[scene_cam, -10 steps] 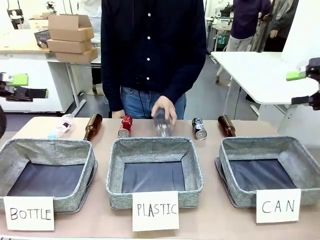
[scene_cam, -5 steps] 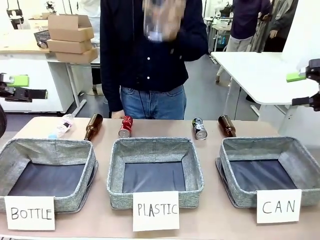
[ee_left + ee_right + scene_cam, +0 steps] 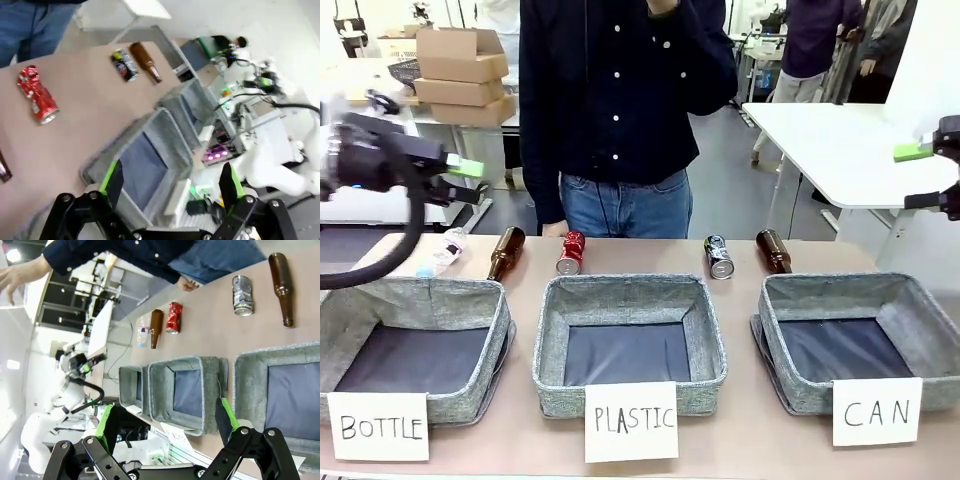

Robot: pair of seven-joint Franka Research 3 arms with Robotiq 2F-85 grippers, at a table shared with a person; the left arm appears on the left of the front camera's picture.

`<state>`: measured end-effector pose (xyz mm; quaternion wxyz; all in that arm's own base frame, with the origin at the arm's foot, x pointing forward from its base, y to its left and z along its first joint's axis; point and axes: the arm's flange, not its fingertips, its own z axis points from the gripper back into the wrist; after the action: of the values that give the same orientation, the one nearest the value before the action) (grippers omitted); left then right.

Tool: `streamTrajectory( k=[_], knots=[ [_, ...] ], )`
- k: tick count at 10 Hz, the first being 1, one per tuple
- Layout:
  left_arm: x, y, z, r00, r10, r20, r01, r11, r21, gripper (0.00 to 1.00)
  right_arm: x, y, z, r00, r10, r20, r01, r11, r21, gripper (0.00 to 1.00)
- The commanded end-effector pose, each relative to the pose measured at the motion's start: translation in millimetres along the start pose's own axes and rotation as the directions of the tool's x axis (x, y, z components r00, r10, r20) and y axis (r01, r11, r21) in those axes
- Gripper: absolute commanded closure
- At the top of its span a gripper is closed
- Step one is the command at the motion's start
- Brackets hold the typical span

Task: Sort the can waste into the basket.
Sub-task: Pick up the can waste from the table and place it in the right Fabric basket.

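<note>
The left hand [image 3: 468, 178] has swung in from the left edge and now hangs in the air above the far left of the tabletop [image 3: 520, 440], over the BOTTLE basket's [image 3: 420, 290] far corner. A second ago it sat farther out at the picture's edge. Its fingers are spread with nothing between them, and the left wrist view shows the same released left hand [image 3: 171, 185], blurred by motion.

The right hand [image 3: 920, 176] has not shifted. It stays high at the right edge, off the tabletop, fingers apart and empty, as the right wrist view also shows [image 3: 167, 422].

The person's hand [image 3: 662, 5], which a second ago rested on a clear bottle at the middle of the far edge and then lifted it, is now up at the top of the picture. That bottle is gone from the tabletop.

Both cans lie where they lay before, on their sides along the far edge. The red can [image 3: 570, 253] is behind the PLASTIC basket's [image 3: 630, 290] left corner, near a brown bottle [image 3: 506, 253]. The black can [image 3: 718, 256] is between the PLASTIC basket and the CAN basket [image 3: 860, 285], just beside a second brown bottle [image 3: 773, 250]. A crumpled clear bottle [image 3: 442, 252] lies at the far left.

The CAN basket stands at the right behind its card [image 3: 876, 411], dark lining bare, both cans outside it.
</note>
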<state>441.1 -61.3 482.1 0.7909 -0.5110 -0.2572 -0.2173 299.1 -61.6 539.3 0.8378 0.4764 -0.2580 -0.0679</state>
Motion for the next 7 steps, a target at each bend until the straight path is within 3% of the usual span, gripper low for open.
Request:
streamTrajectory(
  k=[1, 2, 3, 7],
  knots=[
    [44.7, 20.9, -26.2, 0.998, 0.042, 0.039, -0.046, 0.994, 0.100, 0.00, 4.0, -0.6, -2.4, 1.000, 0.028, 0.010, -0.028, 0.999, 0.023, 0.00],
    [49.7, 22.5, -34.3, 0.991, 0.133, 0.013, -0.133, 0.991, 0.007, 0.00, 4.0, -0.6, -2.4, 1.000, 0.028, 0.010, -0.028, 0.999, 0.023, 0.00],
    [21.1, 14.3, -23.3, 1.000, 0.018, 0.003, -0.018, 0.998, 0.058, 0.00, 4.0, -0.6, -2.4, 1.000, 0.028, 0.010, -0.028, 0.999, 0.023, 0.00],
    [21.1, 14.3, -23.3, 1.000, 0.018, 0.003, -0.018, 0.998, 0.058, 0.00, 4.0, -0.6, -2.4, 1.000, 0.028, 0.010, -0.028, 0.999, 0.023, 0.00]
  ],
)
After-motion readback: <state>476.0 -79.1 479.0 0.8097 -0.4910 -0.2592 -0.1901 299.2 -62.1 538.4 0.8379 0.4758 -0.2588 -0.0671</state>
